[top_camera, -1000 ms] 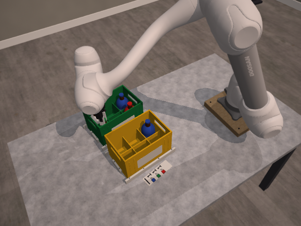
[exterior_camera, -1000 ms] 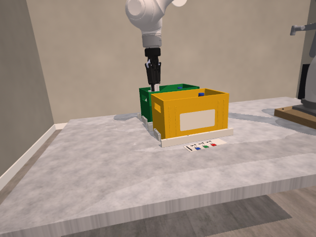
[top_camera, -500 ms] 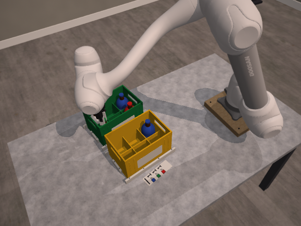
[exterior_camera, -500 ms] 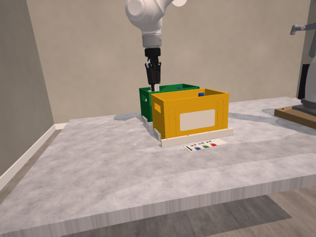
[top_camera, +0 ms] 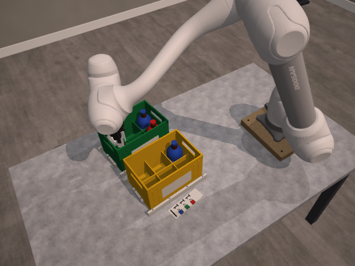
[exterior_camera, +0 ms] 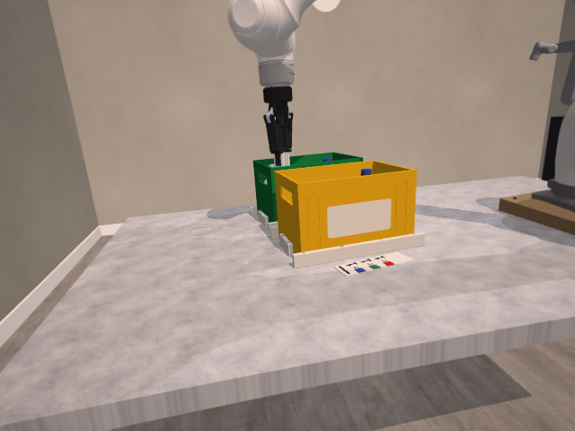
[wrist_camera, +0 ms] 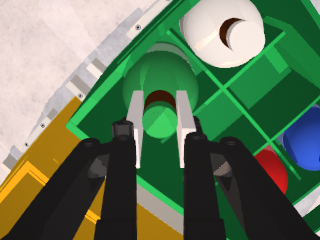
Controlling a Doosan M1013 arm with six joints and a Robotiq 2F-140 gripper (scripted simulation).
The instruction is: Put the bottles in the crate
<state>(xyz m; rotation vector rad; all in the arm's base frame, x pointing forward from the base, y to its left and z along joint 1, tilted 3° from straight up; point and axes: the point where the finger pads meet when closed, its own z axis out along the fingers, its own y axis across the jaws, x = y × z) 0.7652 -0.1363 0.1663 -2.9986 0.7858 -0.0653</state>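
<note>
My gripper (wrist_camera: 159, 106) (top_camera: 119, 139) (exterior_camera: 278, 157) reaches down into the front left cell of the green crate (top_camera: 157, 119) (exterior_camera: 264, 178) and is shut on the neck of the green bottle (wrist_camera: 160, 80), which stands upright there. The same crate holds a white bottle (wrist_camera: 223, 27), a blue bottle (top_camera: 143, 118) (wrist_camera: 306, 139) and a red bottle (top_camera: 151, 124) (wrist_camera: 272, 168). The yellow crate (top_camera: 172, 183) (exterior_camera: 306, 204) (wrist_camera: 40, 160) stands beside it with one blue bottle (top_camera: 174, 151) (exterior_camera: 366, 171) upright in a back cell. The pick list (top_camera: 185, 203) (exterior_camera: 371, 265) shows blue, green and red squares.
Both crates sit in cream holders (top_camera: 177, 197) (exterior_camera: 362, 250) on the grey table (top_camera: 86, 214) (exterior_camera: 185, 301). The arm's base stands on a wooden plate (top_camera: 258, 131) (exterior_camera: 534, 211) at the right.
</note>
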